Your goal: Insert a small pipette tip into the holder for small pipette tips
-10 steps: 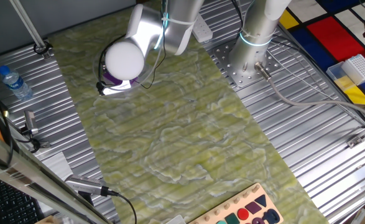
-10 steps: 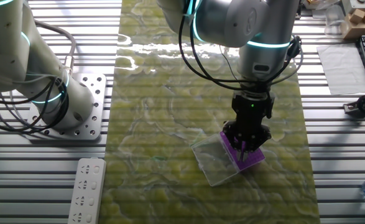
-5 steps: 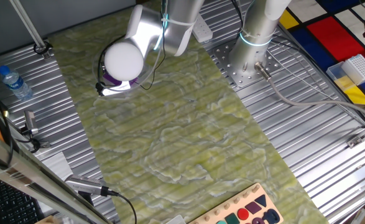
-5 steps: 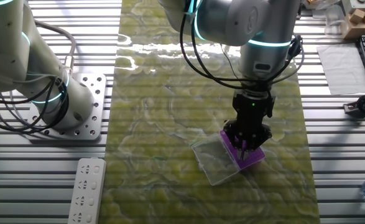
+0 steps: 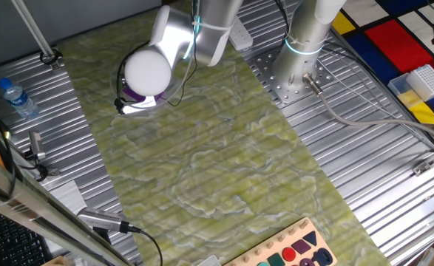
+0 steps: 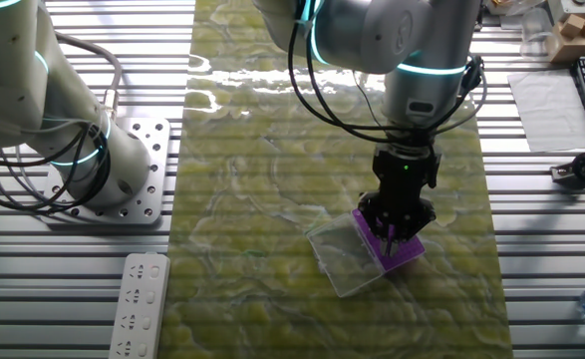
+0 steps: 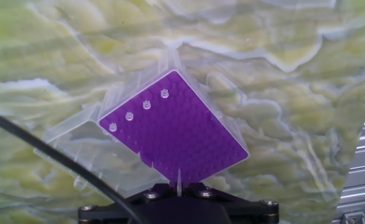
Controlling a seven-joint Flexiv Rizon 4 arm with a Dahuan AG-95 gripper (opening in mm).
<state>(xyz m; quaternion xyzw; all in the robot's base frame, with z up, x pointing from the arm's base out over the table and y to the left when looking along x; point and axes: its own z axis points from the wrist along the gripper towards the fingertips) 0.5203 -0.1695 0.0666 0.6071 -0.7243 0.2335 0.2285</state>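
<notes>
I saw the purple holder (image 7: 176,129) lying flat on the green mat (image 6: 252,199) beside its clear cover (image 6: 340,255), four tips (image 7: 138,110) seated along one edge. My gripper (image 6: 393,232) hung at a tilt over it, pinching a pipette tip (image 7: 179,180) just above the holes.

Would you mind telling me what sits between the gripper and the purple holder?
Only a slim clear pipette tip, pointing from the gripper toward the purple holder, in the hand view.
</notes>
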